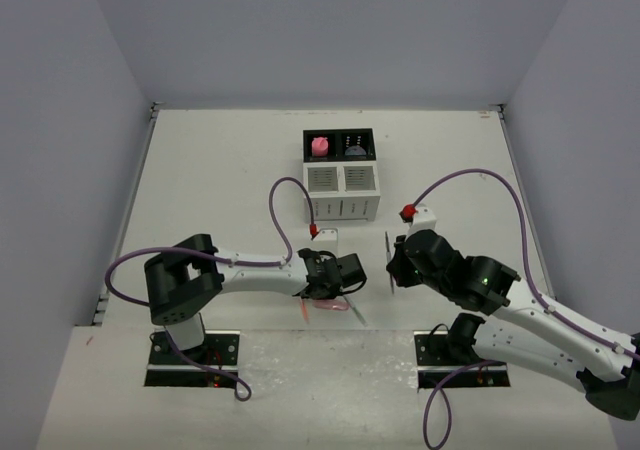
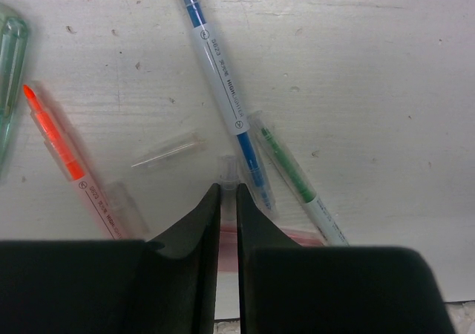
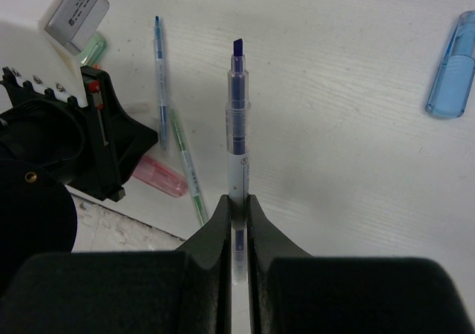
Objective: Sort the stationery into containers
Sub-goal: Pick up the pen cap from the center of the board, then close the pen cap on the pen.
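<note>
**1. Right gripper.** The right gripper (image 3: 237,200) has its jaws closed on the held pen (image 3: 237,126), pinching the barrel near its rear end. The pen has a clear grey barrel and a bare blue chisel tip. Most of its length projects past the fingers, above the table (image 1: 220,170).

**2. Left gripper.** The left gripper (image 2: 228,193) hangs over the loose pens with its jaws narrow, 1 thin slit apart. A clear tip (image 2: 228,167) shows at the fingertips. Whether it is gripped cannot be told. The pink marker (image 3: 159,177) lies crosswise under the fingers.

**3. Loose stationery.** 3 thin pens lie just beyond the left gripper:
- the orange pen (image 2: 67,156), apart to one side;
- the blue pen (image 2: 223,89);
- the green pen (image 2: 293,172), just beside the blue pen's end.

A clear cap (image 2: 167,151) lies between the orange and blue pens. The green marker (image 2: 11,67) is at the view's edge. The blue marker (image 3: 451,67) lies well apart.

**4. Handling.** The pens are judged light, stiff and smooth, and their round barrels probably roll and slip. A hold across mid-barrel suits them best. A rear-end hold lets a pen swing. The bare tips can mark surfaces. The stubby markers offer a wider, surer hold.

**5. Organizer.** The organizer (image 1: 342,192) stands farthest out, with 2 white slotted bins in front and 2 black perforated bins behind. The eraser (image 1: 320,147) sits in 1 black bin and the puck (image 1: 355,148) in the other.
</note>
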Robot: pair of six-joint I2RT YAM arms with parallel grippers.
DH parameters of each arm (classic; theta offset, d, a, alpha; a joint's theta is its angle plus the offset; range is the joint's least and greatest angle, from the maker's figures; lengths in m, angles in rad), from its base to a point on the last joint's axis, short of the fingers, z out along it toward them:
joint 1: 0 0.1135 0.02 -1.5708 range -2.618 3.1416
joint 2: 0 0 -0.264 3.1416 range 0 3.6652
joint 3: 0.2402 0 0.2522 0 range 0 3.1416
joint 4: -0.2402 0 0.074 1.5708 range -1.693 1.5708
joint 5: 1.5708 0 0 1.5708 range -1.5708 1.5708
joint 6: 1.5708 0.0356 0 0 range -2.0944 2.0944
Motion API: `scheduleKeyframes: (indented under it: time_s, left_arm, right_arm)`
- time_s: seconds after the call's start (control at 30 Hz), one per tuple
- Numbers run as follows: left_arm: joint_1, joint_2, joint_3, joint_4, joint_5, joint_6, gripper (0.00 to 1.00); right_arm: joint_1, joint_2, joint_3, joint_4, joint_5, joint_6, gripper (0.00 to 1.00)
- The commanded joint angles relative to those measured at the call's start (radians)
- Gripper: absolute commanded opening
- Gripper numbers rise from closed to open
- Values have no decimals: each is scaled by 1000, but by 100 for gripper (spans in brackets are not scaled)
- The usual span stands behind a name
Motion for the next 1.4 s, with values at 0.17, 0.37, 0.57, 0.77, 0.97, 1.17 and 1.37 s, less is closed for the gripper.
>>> scheduleKeyframes:
  time_s: [0.17, 0.37, 0.57, 0.77, 0.97, 1.17, 1.37]
  left_arm:
    - [-6, -8, -2, -3, -25, 7, 0]
    - [-6, -117, -38, 67, -59, 48, 0]
    - [-6, -211, -65, 105, -78, 82, 0]
    - [-6, -329, -87, 151, -87, 124, 0]
    - [-6, -559, -186, 374, -162, 247, 0]
    - [-6, -717, -326, 825, -135, 434, 0]
    - [-6, -783, -423, 1103, -43, 517, 0]
  right_arm:
    - [7, -5, -3, 27, -2, -6, 0]
    - [7, -26, -5, 27, 3, -2, 0]
    - [7, -39, -8, 28, 9, 2, 0]
    - [7, -42, -5, 43, -24, -19, 0]
    - [8, -165, -72, 187, -196, -71, 0]
    - [7, -240, -244, 510, -481, -53, 0]
    - [8, -260, -277, 659, -602, -27, 0]
